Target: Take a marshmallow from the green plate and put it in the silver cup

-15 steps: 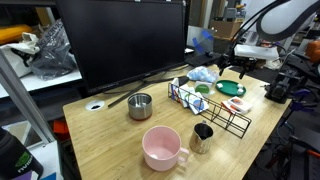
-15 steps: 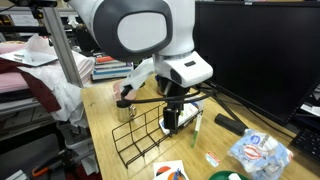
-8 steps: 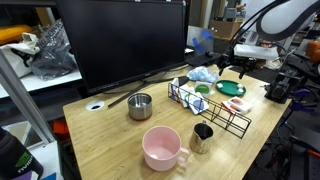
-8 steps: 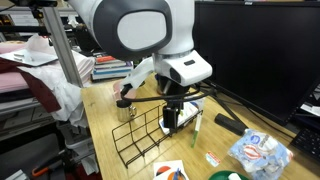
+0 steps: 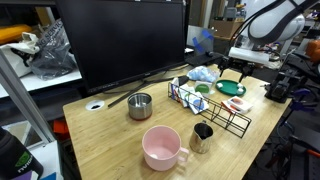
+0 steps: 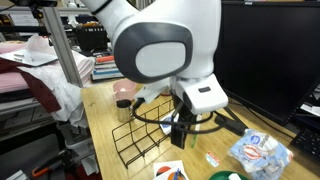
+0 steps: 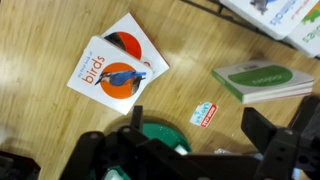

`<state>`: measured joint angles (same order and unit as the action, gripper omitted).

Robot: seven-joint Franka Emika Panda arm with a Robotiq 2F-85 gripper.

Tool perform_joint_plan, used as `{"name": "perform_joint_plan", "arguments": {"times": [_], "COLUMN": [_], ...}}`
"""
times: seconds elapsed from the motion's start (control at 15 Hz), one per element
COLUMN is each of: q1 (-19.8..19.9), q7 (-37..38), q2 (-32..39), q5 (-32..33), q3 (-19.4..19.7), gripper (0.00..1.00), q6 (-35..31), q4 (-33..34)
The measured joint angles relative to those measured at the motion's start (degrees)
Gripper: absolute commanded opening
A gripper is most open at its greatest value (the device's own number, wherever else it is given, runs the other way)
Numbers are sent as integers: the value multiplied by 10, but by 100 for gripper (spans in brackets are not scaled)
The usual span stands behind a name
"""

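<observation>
Above green plate (image 5: 230,89), hand (image 5: 240,70) shifted, seemingly spread.

A lab or office workroom — big dark monitor (image 5: 125,40) on a wooden table (image 5: 100,140), cluttered shelves (image 5: 45,77) behind

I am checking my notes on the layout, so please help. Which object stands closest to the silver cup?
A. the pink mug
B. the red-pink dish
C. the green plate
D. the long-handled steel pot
A: in an exterior view the pink mug stands right beside the silver cup, while the other three options lie clearly farther off.
</observation>
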<state>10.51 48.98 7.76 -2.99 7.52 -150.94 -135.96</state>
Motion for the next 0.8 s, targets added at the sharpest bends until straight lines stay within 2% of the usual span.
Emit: {"name": "perform_joint_plan", "arguments": {"times": [0.2, 0.47, 0.6, 0.8], "q1": [-1, -9, -12, -17], "q7": [60, 160, 197, 211], "q2": [71, 168, 205, 217], "q5": [-10, -20, -28, -30], "q3": [38, 79, 90, 93], "gripper": [100, 100, 100, 100], "q6": [-30, -30, -29, -26], "q4": [43, 120, 153, 167]}}
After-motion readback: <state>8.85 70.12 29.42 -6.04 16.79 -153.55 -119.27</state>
